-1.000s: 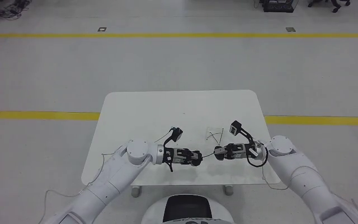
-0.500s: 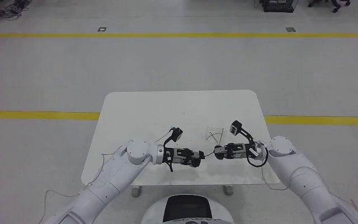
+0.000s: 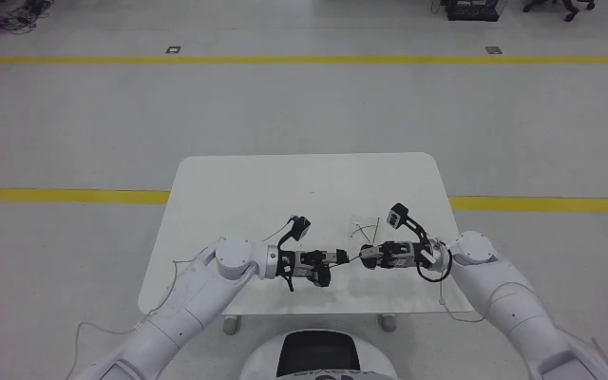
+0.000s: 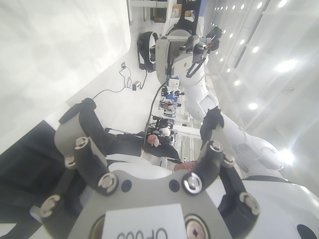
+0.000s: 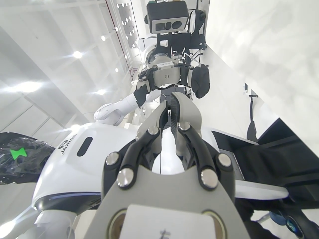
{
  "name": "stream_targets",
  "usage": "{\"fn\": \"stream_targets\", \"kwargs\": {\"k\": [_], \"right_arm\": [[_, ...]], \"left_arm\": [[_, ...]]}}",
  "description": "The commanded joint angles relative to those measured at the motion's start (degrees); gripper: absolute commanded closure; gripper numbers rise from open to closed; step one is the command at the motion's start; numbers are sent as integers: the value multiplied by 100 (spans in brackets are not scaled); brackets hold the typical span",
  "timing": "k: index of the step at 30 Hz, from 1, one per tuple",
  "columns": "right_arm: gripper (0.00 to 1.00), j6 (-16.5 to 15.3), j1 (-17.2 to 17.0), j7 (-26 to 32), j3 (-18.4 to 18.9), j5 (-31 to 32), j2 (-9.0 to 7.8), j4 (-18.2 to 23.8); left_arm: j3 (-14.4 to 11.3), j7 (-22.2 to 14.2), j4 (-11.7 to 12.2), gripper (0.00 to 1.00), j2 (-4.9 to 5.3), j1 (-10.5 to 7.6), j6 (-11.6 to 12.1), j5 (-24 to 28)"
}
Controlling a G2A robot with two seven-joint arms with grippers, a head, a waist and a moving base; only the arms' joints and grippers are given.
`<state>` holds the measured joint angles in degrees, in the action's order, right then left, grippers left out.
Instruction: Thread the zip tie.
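Above the white desk (image 3: 237,190), lower middle of the top view, the left tool (image 4: 148,110) gapes wide, holding nothing. The right tool (image 5: 171,99) pinches the zip tie (image 3: 352,256), its thin free end pointing across. That limp tip could sag or skew past the open left tool if the two misalign. Small white labels (image 4: 147,218) on both wrists carry cropped print.
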<state>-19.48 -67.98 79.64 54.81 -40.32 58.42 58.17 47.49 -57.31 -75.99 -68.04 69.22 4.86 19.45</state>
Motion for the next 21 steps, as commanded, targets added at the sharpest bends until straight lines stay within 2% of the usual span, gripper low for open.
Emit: {"fn": "stream_targets", "kwargs": {"k": [1, 3, 6, 11, 17, 21], "right_arm": [[100, 0, 0, 0, 0, 0, 0, 0], [100, 0, -9, -39, 3, -9, 2, 17], [100, 0, -148, -411, 131, -163, 8, 180], [100, 0, -278, -397, 294, -415, 14, 214], [100, 76, -240, -386, 269, -394, 51, 137], [100, 76, -240, -386, 269, -394, 51, 137]], "left_arm": [[0, 0, 0, 0, 0, 0, 0, 0], [-4, 30, -7, 0, -2, 10, 4, 12], [-9, 494, -41, 0, -26, 105, 86, 194], [-9, 985, -31, 0, -51, 161, 217, 374], [-23, 1472, 10, 0, -83, 151, 420, 437], [-23, 1472, 10, 0, -83, 151, 420, 437]]}}
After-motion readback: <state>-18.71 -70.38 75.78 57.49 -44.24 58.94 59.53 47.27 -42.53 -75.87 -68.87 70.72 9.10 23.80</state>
